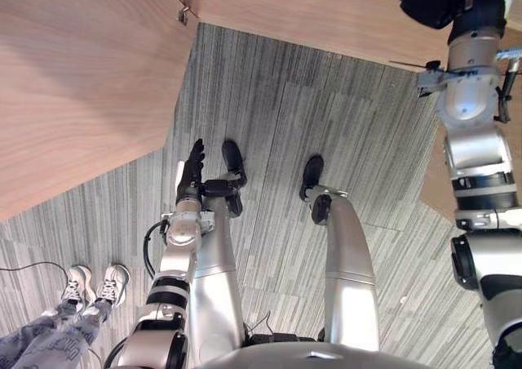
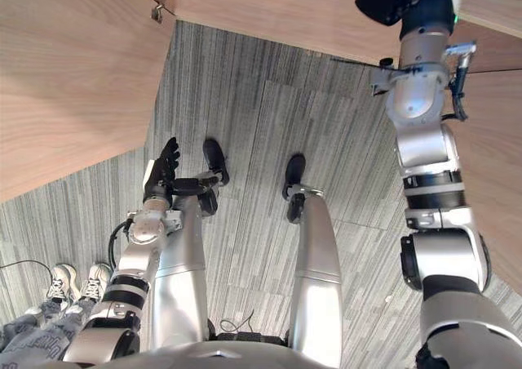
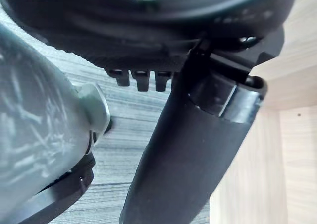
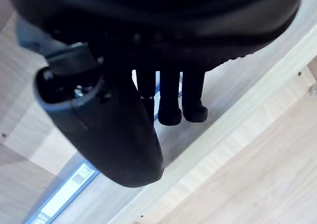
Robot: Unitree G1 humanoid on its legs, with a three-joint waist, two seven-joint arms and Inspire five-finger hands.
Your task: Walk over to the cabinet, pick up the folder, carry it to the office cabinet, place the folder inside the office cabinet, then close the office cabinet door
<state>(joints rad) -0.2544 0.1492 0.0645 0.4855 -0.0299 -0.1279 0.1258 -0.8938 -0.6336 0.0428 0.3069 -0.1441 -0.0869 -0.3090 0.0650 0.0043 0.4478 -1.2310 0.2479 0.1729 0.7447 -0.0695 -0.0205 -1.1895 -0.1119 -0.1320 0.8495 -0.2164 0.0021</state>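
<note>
Folder [image 4: 63, 198] lies inside the wooden cabinet [image 4: 257, 154], just beyond the right hand [image 4: 111, 130] and mostly hidden behind its thumb. That hand's fingers are loosely straight and grip nothing. The left hand [image 1: 192, 170] hangs open, well away.

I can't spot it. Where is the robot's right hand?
In the left eye view, the right hand is at the upper right, up by the wooden cabinet.

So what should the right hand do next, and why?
Probably draw the right hand back out of the cabinet: the folder seems to lie on its shelf, and the door stands open, with the left hand hanging idle.
</note>
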